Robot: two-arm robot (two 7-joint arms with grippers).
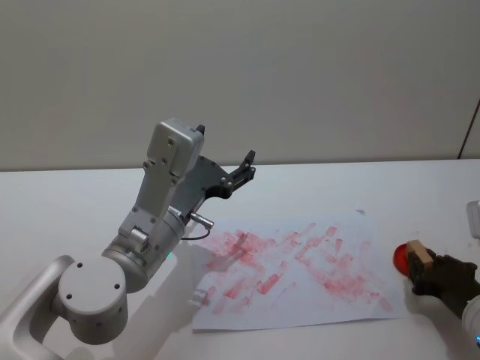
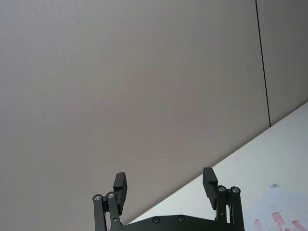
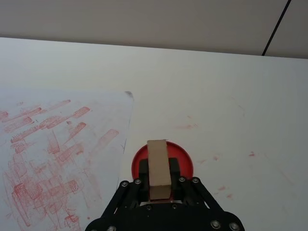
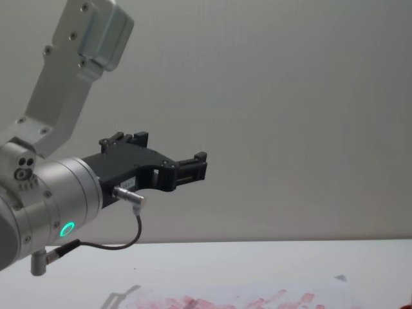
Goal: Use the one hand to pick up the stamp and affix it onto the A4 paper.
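Slippage is looming: the right gripper [image 3: 159,169] is clamping the stamp [image 3: 158,155] by its sides over the red ink pad [image 3: 186,162], just beside the paper [image 3: 57,144], so a tilted carry is probably risking a smeared print. The left gripper [image 2: 164,179] is hanging with fingers spread, high above the paper.

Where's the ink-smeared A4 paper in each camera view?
Head view: the A4 paper lies centre-right on the table.
Left wrist view: paper at the lower right corner.
Right wrist view: paper on the left side.
Chest view: paper along the bottom edge.
Shared landmark: its curled far corner.
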